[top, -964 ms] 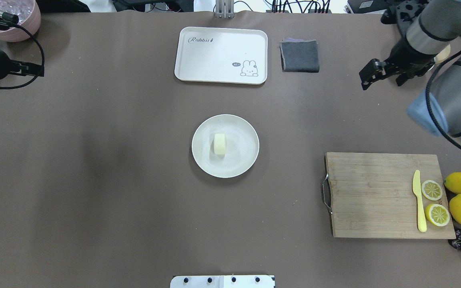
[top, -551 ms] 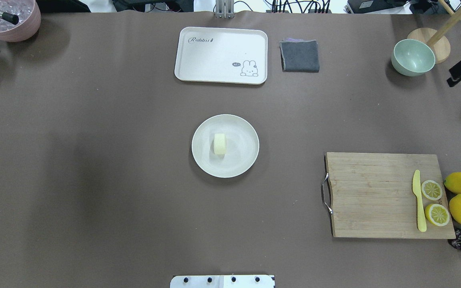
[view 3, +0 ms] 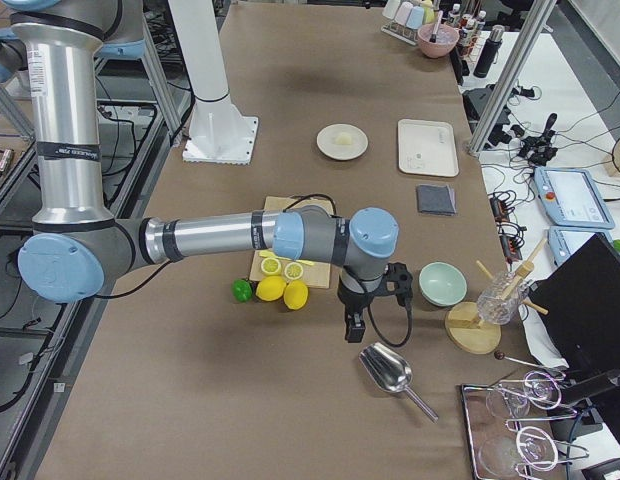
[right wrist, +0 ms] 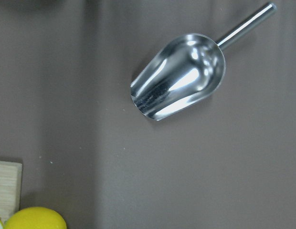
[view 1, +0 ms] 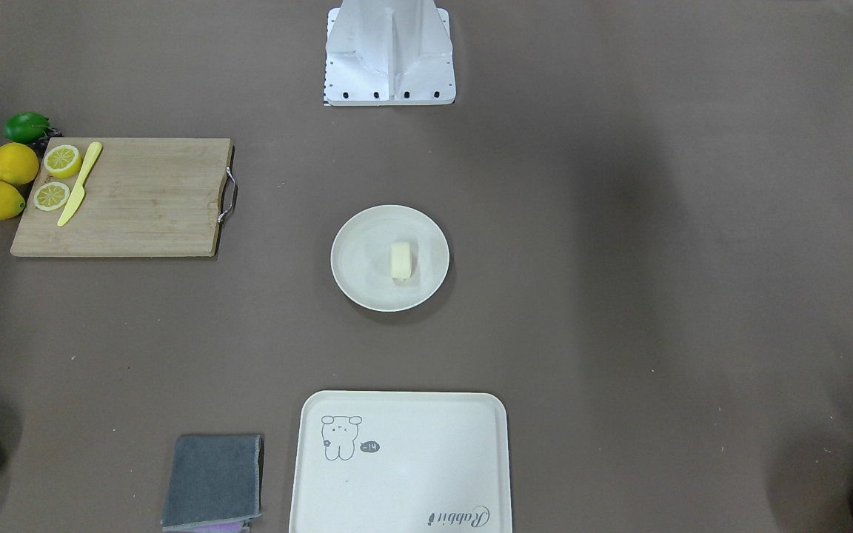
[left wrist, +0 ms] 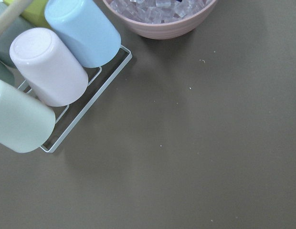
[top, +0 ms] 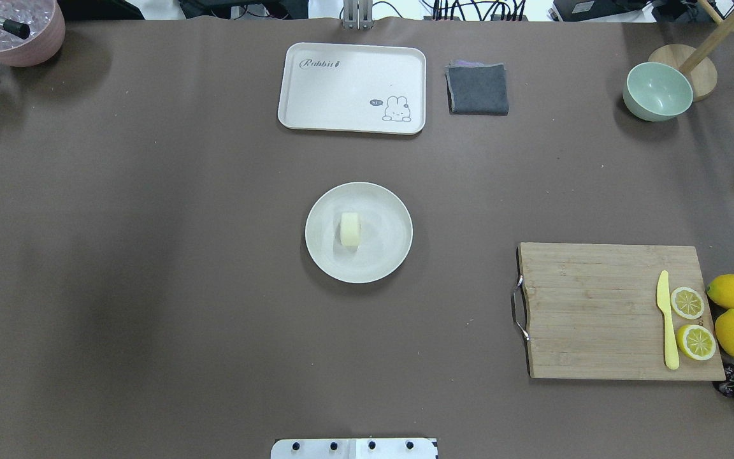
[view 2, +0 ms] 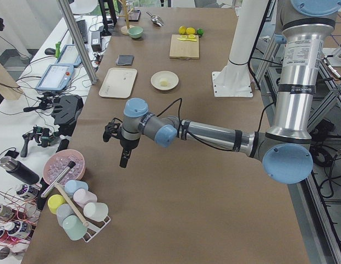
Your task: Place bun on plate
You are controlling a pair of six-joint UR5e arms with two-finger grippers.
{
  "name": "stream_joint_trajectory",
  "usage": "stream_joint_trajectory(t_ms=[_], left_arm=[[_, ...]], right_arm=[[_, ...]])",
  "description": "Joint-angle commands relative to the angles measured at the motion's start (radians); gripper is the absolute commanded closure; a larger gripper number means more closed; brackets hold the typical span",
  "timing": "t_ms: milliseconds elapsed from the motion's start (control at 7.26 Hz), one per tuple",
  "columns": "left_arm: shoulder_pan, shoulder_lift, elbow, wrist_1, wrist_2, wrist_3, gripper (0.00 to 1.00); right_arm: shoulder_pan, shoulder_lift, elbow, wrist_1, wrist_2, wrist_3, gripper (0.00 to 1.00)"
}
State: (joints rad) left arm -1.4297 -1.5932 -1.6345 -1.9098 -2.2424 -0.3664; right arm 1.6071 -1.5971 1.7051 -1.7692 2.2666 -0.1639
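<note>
The pale cream bun (top: 350,229) lies on its side near the middle of the round off-white plate (top: 387,255) at the table's centre, also seen from across the table as bun (view 1: 400,260) on plate (view 1: 356,274). Neither gripper shows in the overhead view. The left gripper (view 2: 124,159) hangs over the table's left end near the cup rack, far from the plate. The right gripper (view 3: 355,328) hangs over the right end above a metal scoop. Both are wide open.
A rabbit-print tray (top: 352,88), a grey cloth (top: 477,89) and a green bowl (top: 657,91) sit at the back. A cutting board (top: 596,310) with a yellow knife, lemon halves and whole fruit is at the right. A pink bowl (top: 16,32) stands at the back left.
Both arms have drawn outward and left the overhead view; the right arm's retreat uncovered the green bowl. The bun and plate have stayed put.
</note>
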Motion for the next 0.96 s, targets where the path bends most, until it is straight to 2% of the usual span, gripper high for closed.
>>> stream_joint_trajectory(t_ms=[0, 275, 826], left_arm=[[-0.040, 0.013, 0.002, 0.026, -0.071, 0.052, 0.02], [-0.087, 0.016, 0.001, 0.078, -0.094, 0.125, 0.02], [-0.113, 0.015, -0.024, 0.161, -0.073, 0.169, 0.02]], right_arm=[[0.037, -0.105, -0.008, 0.100, 0.005, -0.019, 0.00], [0.050, -0.118, -0.004, 0.102, 0.020, -0.013, 0.00], [0.050, -0.053, -0.004, 0.093, 0.053, 0.032, 0.00]])
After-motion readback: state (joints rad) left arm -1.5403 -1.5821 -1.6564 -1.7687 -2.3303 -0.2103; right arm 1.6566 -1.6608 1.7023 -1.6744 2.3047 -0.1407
